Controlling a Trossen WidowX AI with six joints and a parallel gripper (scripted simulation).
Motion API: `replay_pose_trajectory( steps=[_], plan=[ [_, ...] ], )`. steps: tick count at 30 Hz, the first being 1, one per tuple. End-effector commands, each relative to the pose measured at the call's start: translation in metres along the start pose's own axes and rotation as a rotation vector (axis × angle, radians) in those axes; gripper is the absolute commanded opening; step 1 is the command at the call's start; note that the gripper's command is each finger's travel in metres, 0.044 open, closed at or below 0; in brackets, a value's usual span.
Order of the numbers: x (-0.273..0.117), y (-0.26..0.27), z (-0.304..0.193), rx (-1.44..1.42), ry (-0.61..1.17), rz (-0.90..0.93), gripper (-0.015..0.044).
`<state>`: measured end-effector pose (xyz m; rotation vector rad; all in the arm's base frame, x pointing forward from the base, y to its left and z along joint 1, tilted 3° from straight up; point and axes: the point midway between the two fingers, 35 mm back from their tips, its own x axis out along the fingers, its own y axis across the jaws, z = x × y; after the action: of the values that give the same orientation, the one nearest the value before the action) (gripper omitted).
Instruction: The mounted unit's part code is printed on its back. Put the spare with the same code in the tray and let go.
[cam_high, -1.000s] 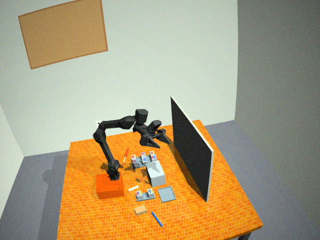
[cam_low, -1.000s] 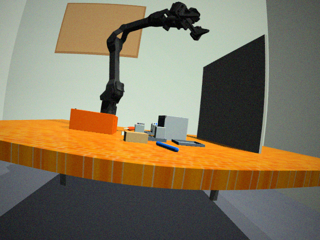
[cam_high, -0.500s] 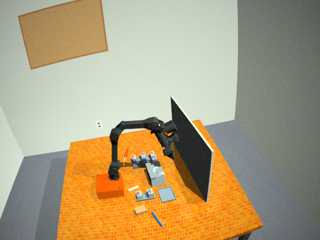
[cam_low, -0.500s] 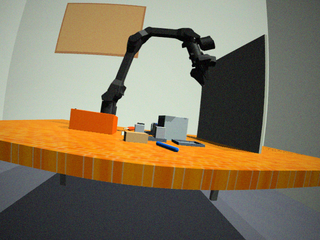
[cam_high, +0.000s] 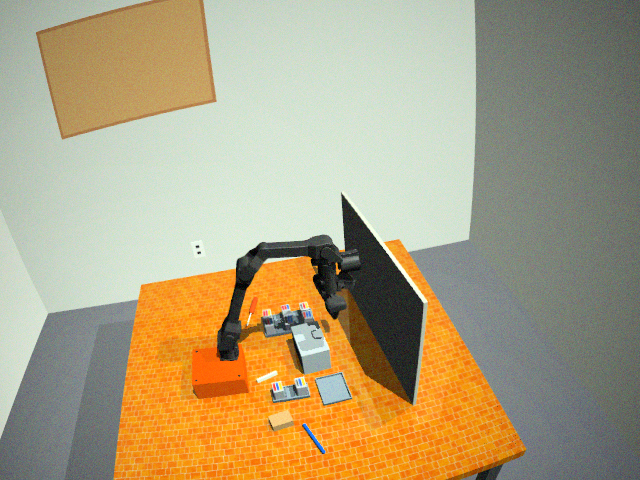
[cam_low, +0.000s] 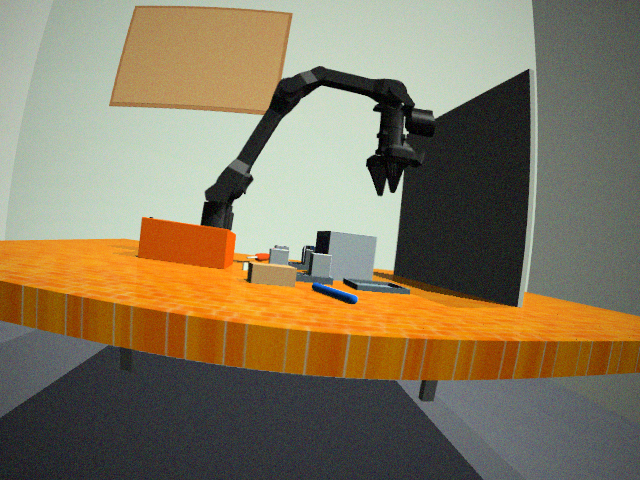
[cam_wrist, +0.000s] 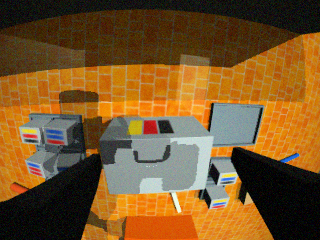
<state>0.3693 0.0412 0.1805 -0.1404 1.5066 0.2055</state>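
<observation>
The mounted unit, a big grey box (cam_high: 313, 356) (cam_low: 353, 255) (cam_wrist: 172, 172), carries yellow, red (cam_wrist: 150, 127) and black bands on the face toward the dark panel. My gripper (cam_high: 334, 314) (cam_low: 386, 193) (cam_wrist: 170, 158) is open and empty, high above the unit, pointing down. Several striped spares stand in the rear rack (cam_high: 271, 333); one spare (cam_wrist: 31, 134) at its corner shows yellow and red stripes. Two more spares (cam_wrist: 224, 171) (cam_wrist: 218, 196) stand in the front rack (cam_high: 289, 393). The grey tray (cam_high: 333, 388) (cam_low: 377, 285) (cam_wrist: 236, 125) is empty. Shadow and fingers partly hide the rear rack.
A tall dark panel (cam_high: 382, 299) (cam_low: 465, 196) stands upright close beside my gripper. A tan block (cam_high: 280, 420) (cam_low: 271, 274) and a blue rod (cam_high: 313, 439) (cam_low: 334, 293) lie near the front rack. A white stick (cam_high: 267, 376) and an orange-handled screwdriver (cam_high: 253, 304) lie nearer the arm's orange base (cam_high: 219, 372).
</observation>
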Motion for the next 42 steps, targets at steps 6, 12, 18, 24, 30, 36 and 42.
replay_pose_trajectory(
  steps=[6,12,18,24,30,36,42],
  plan=[
    [-0.001,0.001,0.0,0.005,-0.001,0.005,0.044],
    [0.019,0.077,0.003,-0.476,-0.002,0.009,0.044],
    [0.045,0.18,-0.02,-1.129,-0.008,0.016,0.044],
    [0.059,0.234,-0.047,-1.501,-0.015,0.021,0.044],
    [0.079,0.235,-0.046,-1.501,-0.015,0.021,0.0335],
    [0.098,0.238,-0.05,-1.501,-0.015,0.021,0.03],
    [0.101,0.238,-0.049,-1.501,-0.015,0.021,0.03]
  ],
)
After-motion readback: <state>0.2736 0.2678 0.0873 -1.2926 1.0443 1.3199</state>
